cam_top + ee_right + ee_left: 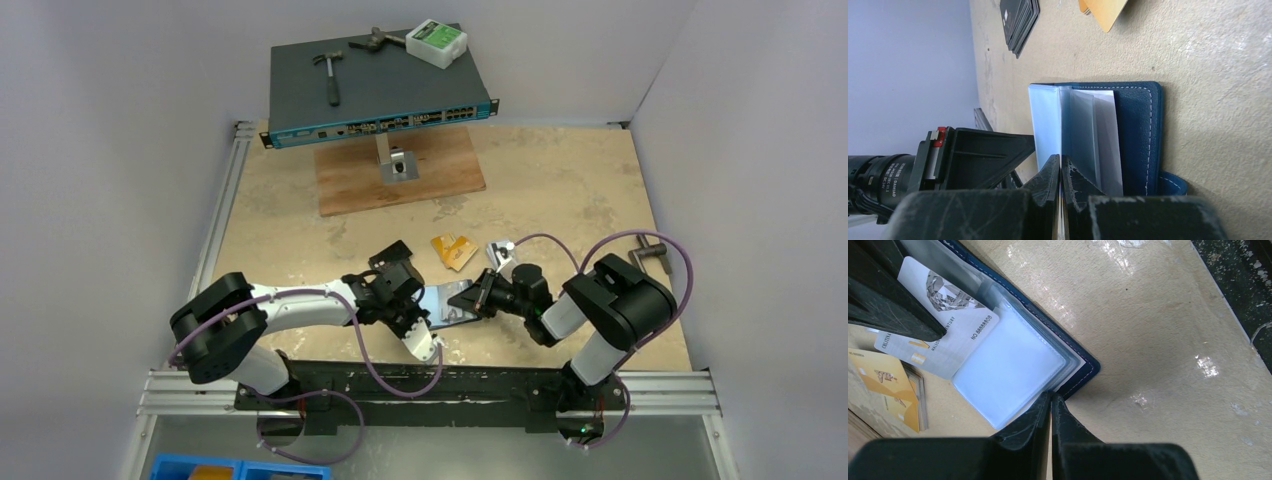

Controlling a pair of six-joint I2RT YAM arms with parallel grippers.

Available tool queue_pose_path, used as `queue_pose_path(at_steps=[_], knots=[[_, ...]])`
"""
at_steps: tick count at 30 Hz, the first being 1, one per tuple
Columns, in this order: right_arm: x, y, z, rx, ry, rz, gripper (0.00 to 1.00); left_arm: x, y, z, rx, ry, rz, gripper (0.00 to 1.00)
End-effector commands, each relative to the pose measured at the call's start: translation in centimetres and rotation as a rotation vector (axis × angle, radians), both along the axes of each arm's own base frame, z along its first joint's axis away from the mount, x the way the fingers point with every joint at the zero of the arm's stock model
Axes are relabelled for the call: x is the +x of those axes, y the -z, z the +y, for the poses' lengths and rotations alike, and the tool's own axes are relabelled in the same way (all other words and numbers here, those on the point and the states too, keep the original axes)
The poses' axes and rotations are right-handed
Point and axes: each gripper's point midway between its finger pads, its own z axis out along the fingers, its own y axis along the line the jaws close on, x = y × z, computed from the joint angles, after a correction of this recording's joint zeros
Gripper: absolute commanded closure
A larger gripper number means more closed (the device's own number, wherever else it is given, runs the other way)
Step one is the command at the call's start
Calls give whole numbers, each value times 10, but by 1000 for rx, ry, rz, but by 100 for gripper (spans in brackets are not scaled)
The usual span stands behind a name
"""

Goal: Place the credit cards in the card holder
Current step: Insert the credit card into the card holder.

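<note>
From above, the left gripper (428, 322) and the right gripper (479, 298) are facing each other across the open card holder (452, 302). Left wrist: its fingers are pinching the edge of a clear sleeve (1008, 365), and the silver-grey card (948, 335) is lying partly over it, ahead. Right wrist: closed fingers are gripping that card. It is better to push it straight, keeping the sleeve taut.

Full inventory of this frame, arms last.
card holder: 1, navy, open, between pincers
silver-grey card: 1, partly over a clear sleeve
orange-gold cards: stack, behind card holder
black cards: stack, past card holder
network switch: 1, dark, far edge
hammer: 1, on switch
metal tool: 1, grey, on switch
box: 1, white-green, on switch
wooden board: 1, brown, under switch
metal part: 1, grey, right edge
bin: 1, blue, near-left corner
table: 1, tan
left pincer: black, shut on card holder's sleeve edge
right pincer: black, shut on silver-grey card
</note>
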Motion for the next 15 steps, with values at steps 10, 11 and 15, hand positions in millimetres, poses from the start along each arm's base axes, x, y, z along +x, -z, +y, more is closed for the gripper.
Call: queue_pose_path(at_steps=[10, 11, 15], knots=[[-5, 11, -2, -23, -17, 23, 100, -9, 12, 11, 68, -35, 53, 97], [-7, 14, -3, -34, -21, 28, 100, -9, 12, 11, 66, -34, 53, 98], [-9, 18, -5, -56, -30, 38, 100, -9, 12, 11, 66, -33, 51, 98]])
